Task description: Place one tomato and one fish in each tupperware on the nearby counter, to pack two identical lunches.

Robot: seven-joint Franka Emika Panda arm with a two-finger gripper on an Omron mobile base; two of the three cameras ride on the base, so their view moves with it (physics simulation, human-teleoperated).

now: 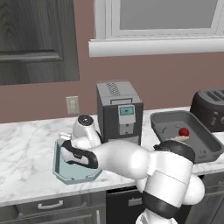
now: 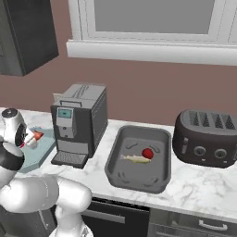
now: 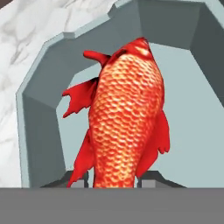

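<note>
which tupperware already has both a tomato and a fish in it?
The dark grey tupperware beside the toaster: it holds a tomato and the pale fish. Over the pale blue-teal tupperware the gripper holds the orange-red fish.

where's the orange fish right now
In the hand view the orange-red fish hangs in the shut gripper above the pale blue tupperware, left of the coffee machine.

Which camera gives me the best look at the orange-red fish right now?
The hand view: the orange-red fish fills it, scales and fins sharp, gripped in the hand over the pale blue tupperware. The right base view catches a small red bit beside the arm; in the left base view the arm covers it.
</note>
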